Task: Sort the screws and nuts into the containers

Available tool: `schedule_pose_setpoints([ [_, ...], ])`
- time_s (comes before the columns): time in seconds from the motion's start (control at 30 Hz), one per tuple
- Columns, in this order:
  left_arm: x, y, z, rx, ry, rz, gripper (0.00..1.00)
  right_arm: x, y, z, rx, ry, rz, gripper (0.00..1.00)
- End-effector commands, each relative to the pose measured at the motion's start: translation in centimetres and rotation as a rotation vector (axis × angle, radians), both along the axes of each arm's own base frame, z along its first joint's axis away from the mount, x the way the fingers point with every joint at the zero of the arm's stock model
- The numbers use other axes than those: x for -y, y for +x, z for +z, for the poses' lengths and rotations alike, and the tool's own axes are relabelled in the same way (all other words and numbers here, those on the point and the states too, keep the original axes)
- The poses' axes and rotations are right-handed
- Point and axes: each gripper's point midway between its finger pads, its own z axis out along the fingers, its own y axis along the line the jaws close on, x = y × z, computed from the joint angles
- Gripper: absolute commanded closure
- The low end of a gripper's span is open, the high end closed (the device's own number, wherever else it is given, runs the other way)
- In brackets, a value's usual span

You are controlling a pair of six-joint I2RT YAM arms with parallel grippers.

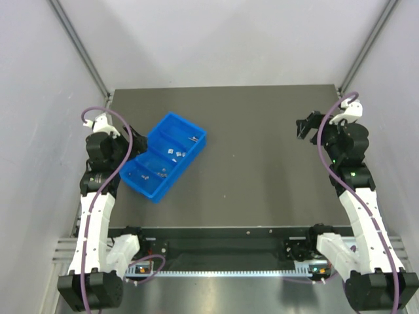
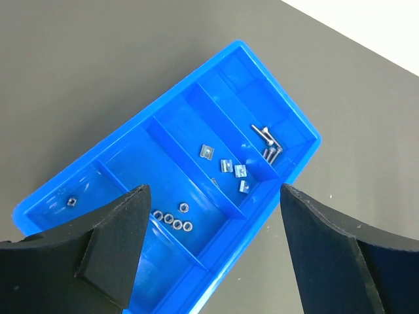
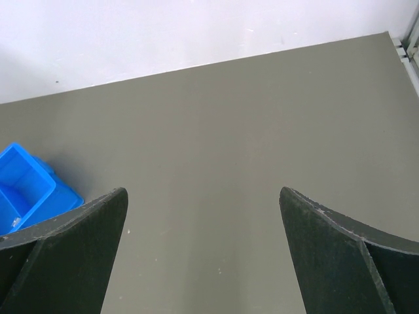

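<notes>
Several screws and nuts lie in separate containers of the blue tray by the counter's left edge. They look tiny, hard and slippery, probably best pinched mid-body. The left hand is apart above them, and the right hand is apart and empty.

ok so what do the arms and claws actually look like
The left arm and right arm have white links, black joints and black bases, each with a purple cable looping alongside. The left claw and right claw each have two broad matte black wedge fingers.
</notes>
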Motion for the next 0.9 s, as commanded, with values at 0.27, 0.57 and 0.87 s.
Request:
schedule_pose_setpoints([
  [0.27, 0.29, 0.43, 1.66, 0.079, 0.012, -0.026, 0.15, 0.07, -0.03, 1.85, 0.074, -0.011, 0.010, 0.00],
  [0.57, 0.35, 0.45, 1.59, 0.078, 0.009, -0.028, 0.15, 0.08, -0.03, 1.85, 0.074, -0.012, 0.010, 0.00],
  [0.87, 0.35, 0.44, 1.55, 0.076, 0.009, -0.028, 0.15, 0.08, 0.12, 1.64, 0.063, -0.008, 0.008, 0.01],
])
